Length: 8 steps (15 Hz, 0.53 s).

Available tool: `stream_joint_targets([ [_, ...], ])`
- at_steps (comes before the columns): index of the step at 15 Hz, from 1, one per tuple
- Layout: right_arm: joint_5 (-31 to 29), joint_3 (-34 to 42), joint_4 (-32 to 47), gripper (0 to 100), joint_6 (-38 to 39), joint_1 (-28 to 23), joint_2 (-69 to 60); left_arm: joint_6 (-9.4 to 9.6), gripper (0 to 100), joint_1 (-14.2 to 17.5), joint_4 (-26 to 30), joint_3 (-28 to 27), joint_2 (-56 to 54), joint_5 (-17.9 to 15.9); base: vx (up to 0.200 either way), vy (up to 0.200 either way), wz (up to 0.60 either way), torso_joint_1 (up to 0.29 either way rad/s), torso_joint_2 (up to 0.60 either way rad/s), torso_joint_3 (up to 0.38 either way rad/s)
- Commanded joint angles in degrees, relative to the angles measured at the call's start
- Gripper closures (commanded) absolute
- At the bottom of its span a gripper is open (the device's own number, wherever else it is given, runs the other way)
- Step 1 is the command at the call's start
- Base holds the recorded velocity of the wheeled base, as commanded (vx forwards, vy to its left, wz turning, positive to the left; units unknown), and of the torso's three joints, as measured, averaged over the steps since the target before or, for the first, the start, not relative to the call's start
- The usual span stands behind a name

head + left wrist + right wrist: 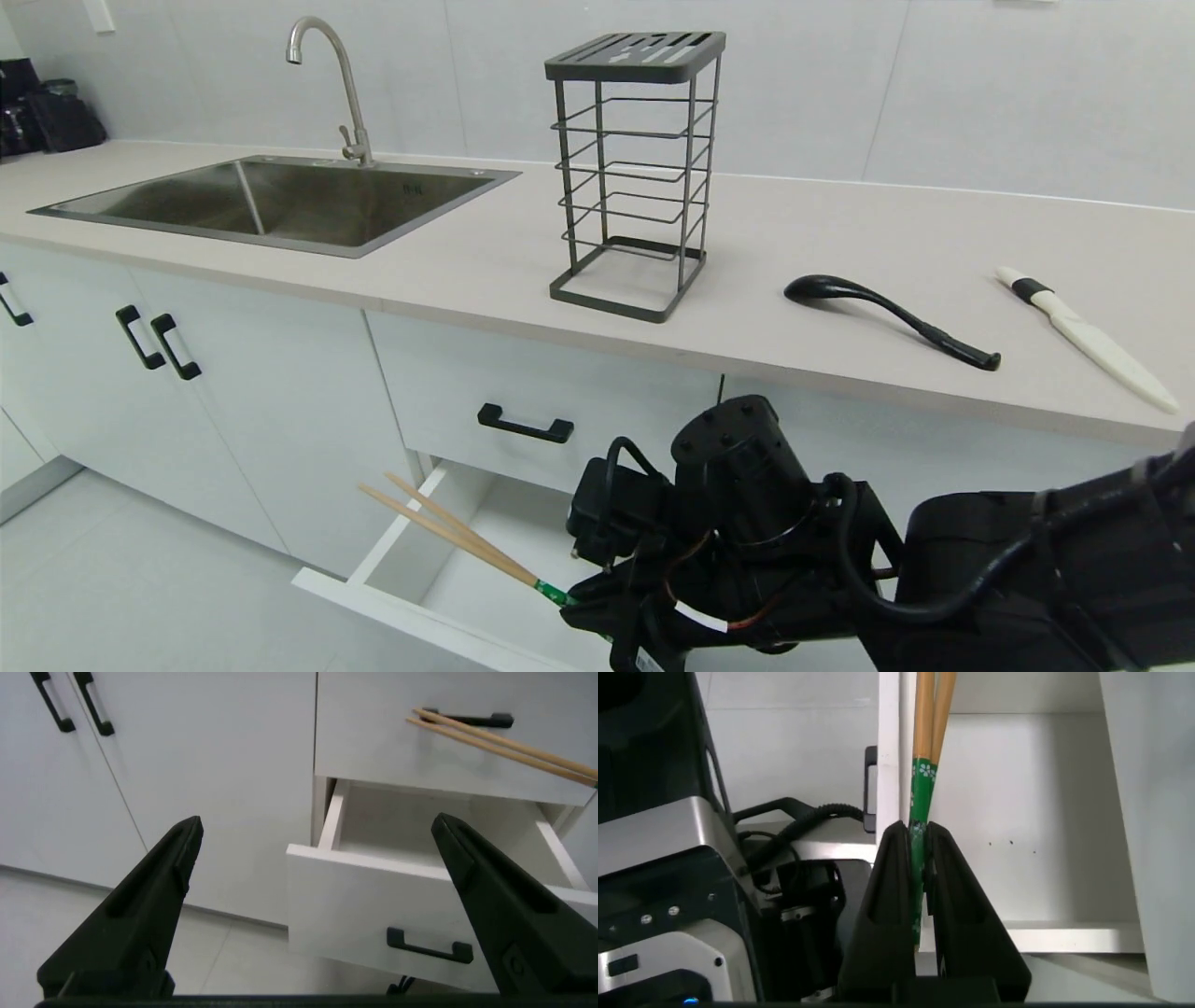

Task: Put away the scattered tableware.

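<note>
A pair of wooden chopsticks [457, 537] with green ends is clamped in my right gripper [571, 597], which is shut on them low in front of the cabinets. The sticks [926, 756] point out over the open white drawer [373, 560], whose inside [1036, 812] is bare. My left gripper [318, 924] is open and holds nothing. It faces the drawer front [374, 905] from a distance, and the chopsticks [505, 742] show above that drawer. On the counter lie a black ladle [887, 317] and a white knife [1083, 336].
A dark wire knife rack [635, 177] stands mid-counter. A steel sink [271, 201] with a faucet [341, 84] is to the left. Above the open drawer is a shut drawer with a black handle [525, 427]. Cabinet doors [233, 392] stand left of it.
</note>
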Motion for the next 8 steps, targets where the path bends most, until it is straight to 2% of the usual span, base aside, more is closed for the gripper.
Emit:
stream_joint_targets([
  [1, -0.03, -2.42, -0.03, 100, -1.29, -0.85, 3.94, -0.01, 0, 0.0, -0.01, 0.0, 0.07, -0.08, 0.0, 0.0, 0.0, -0.124, 0.2, 0.056],
  [8, -0.03, -5.85, 0.76, 100, -1.64, -2.69, 9.83, -0.01, 0, 0.0, -0.01, 0.0, 0.07, 0.01, 0.0, 0.0, 0.0, -0.017, 0.1, 0.035],
])
